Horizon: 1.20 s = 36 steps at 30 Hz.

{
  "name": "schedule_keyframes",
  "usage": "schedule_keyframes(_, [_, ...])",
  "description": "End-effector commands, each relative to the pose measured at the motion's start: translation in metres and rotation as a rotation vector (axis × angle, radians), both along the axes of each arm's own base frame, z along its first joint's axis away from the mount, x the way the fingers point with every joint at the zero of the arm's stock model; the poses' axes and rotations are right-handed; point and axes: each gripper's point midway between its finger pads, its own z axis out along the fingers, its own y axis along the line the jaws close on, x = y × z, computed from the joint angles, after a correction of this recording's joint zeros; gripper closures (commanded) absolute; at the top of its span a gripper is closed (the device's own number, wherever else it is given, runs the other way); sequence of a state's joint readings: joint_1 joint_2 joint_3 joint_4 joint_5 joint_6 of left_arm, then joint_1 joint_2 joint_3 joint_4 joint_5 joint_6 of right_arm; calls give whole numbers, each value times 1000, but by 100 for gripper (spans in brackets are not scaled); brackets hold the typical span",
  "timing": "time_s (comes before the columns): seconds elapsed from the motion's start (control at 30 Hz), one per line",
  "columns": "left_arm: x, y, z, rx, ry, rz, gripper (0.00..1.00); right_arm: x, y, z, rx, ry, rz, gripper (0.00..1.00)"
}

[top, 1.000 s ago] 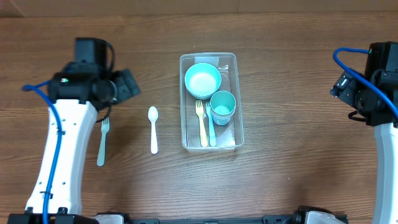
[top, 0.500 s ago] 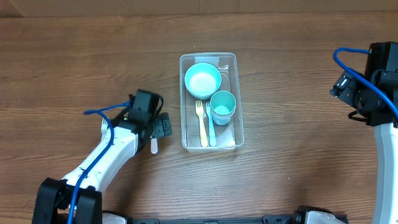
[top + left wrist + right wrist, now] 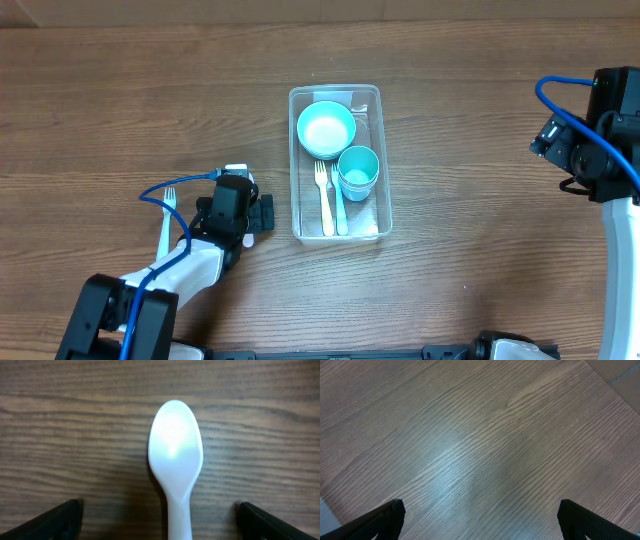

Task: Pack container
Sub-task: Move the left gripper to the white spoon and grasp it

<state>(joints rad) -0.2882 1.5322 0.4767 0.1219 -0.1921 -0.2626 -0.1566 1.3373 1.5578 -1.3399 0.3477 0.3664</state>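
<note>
The clear rectangular container [image 3: 296,150] stands mid-table. It holds a teal bowl [image 3: 326,128], a teal cup [image 3: 358,170], a yellow fork [image 3: 323,200] and a teal utensil [image 3: 339,205]. A white spoon [image 3: 175,445] lies flat on the wood, left of the container. My left gripper [image 3: 238,215] is low over it and hides most of it from overhead. In the left wrist view the gripper [image 3: 161,524] is open, a fingertip on each side of the spoon's handle, not touching. My right gripper [image 3: 565,140] is at the far right, open and empty [image 3: 482,525].
A pale green fork [image 3: 166,215] lies on the table just left of my left arm. The table is bare wood around the container. The right wrist view shows mostly wood grain.
My left arm has swung from the far left down over the white spoon, covering it. The right arm and the container's contents have not moved.
</note>
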Motion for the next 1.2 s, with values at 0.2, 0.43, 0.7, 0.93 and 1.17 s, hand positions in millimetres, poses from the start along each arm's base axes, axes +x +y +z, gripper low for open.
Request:
schedule_keyframes(0.2, [-8,-5,-26,-21,56,-21,60,0,-3,6,-10,-20,-13,0])
schedule_keyframes(0.43, [-13,-26,-28,-120,88,-90,67,0,-3,6,-10,-20,-13,0])
schedule_keyframes(0.7, [-24,-16,-35,-128,143,12,59,0,-3,6,-10,-20,-13,0])
schedule_keyframes(0.93, [-61,-6,-53,-109,308,72,64,0,-3,6,-10,-20,-13,0])
schedule_keyframes(1.17, [-85,0,-61,-84,412,86,66,0,-3,6,-10,-20,-13,0])
